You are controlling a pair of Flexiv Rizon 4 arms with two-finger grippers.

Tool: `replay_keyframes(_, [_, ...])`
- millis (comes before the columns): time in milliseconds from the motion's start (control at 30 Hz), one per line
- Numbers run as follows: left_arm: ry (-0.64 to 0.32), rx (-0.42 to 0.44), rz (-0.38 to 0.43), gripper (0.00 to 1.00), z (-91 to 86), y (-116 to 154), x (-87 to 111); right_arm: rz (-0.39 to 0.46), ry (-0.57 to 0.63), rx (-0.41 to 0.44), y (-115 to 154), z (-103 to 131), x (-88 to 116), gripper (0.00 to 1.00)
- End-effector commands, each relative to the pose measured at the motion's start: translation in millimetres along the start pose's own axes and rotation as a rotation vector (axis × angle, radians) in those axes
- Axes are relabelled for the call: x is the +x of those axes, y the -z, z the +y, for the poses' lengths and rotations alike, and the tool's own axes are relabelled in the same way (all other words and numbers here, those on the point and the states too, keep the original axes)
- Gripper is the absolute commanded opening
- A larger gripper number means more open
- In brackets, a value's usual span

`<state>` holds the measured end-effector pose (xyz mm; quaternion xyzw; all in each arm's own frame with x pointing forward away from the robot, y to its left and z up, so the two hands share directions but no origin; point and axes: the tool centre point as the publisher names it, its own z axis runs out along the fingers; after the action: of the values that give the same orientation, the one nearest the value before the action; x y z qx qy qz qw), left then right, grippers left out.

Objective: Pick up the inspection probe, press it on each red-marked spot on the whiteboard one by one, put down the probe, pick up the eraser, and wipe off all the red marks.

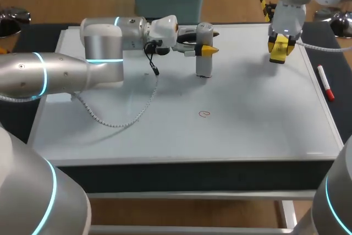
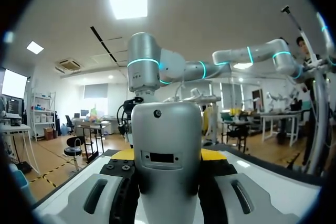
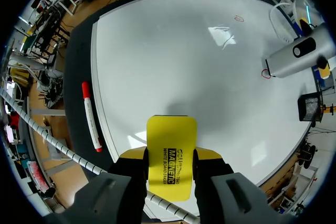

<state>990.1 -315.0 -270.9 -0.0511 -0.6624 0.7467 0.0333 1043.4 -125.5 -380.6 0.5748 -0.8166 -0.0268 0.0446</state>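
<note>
Our left arm [image 1: 66,72] lies level across the whiteboard surface [image 1: 236,136], its fingers [image 1: 210,50] pinching the grey cylindrical probe [image 1: 204,61] (upright, standing on the board). Our right arm [image 1: 289,9] points down at the far right corner, fingers pinching the yellow block eraser [image 3: 170,150].

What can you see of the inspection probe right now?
The inspection probe is a smooth, silver-grey, rounded block with a small dark hole and a rectangular slot on one face. It stands upright with its base on the whiteboard, beside a small red mark, and is clamped from both sides by the left gripper.
</note>
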Motion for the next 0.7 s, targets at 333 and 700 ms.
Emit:
replay_keyframes(333, [0.008,-0.004,0.002,0.0,8.0,-6.2,-2.4,0.003,0.002,0.0,0.6,-1.2,0.0,0.0])
replay_keyframes(700, [0.002,0.018,0.024,0.0,11.7,-6.5,-3.3,0.003,0.002,0.0,0.6,-1.2,0.0,0.0])
